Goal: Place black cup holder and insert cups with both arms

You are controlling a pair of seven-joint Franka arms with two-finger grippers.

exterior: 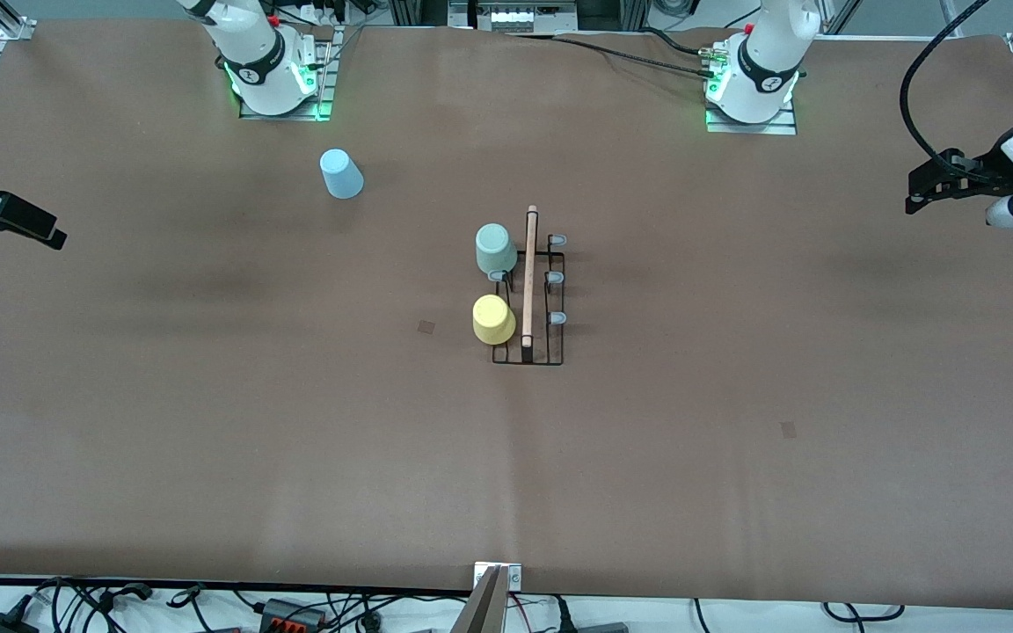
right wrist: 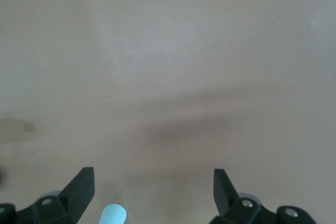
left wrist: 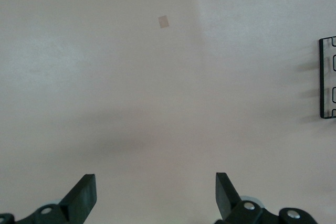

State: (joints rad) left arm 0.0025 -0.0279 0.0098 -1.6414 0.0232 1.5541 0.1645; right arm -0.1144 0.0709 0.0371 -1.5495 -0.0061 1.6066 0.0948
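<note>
Standing near the middle of the table, the black cup holder (exterior: 530, 294) is seen with its light wooden rod (exterior: 529, 272) pointing from the front camera toward the robots' bases. Two cups are already seated upside down on pegs along the side toward the right arm's end: the mint green cup (exterior: 495, 249) farther from the camera, the yellow cup (exterior: 494, 319) nearer, with one capped peg bare between them. Three pegs on the side toward the left arm's end are also bare. The light blue cup (exterior: 341, 173) is left inverted on the table, well apart from the rack and near the right arm's base.

The right gripper (right wrist: 152, 190) is held over bare table at its own end, fingers spread wide and empty; the left gripper (left wrist: 155, 192) waits likewise at its end, wide and empty.

The task is judged mostly done. A risk is foreseen with the blue cup: its smooth tapered wall could be squeezed out of the fingers, and the light wire rack could be nudged or tipped if the cup is lowered off-centre onto a peg.
</note>
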